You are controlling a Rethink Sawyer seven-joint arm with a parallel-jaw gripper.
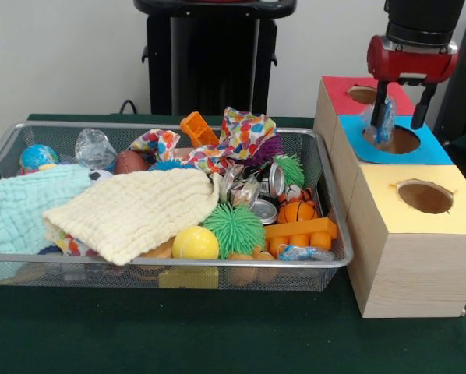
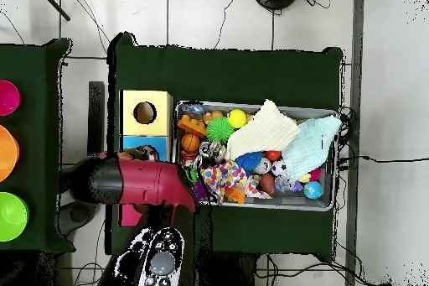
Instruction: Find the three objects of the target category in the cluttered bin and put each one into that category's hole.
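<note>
Gripper (image 1: 403, 115): poised directly above the blue-topped box hole (image 1: 398, 140), fingers parted, a crumpled clear plastic piece (image 1: 383, 123) hanging against the finger at 9 o'clock; firm grip cannot be told. Wire bin (image 1: 326, 181) of mixed toys, cloths and cans: on the green bench (image 1: 217, 335), at the gripper's 8 o'clock.

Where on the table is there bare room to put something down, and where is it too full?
Free: the green table in front of the wire bin and the wooden boxes. Crowded: inside the bin, cloths and toys fill it. The hand hangs over the blue box's hole, gripping a clear wrapper.
</note>
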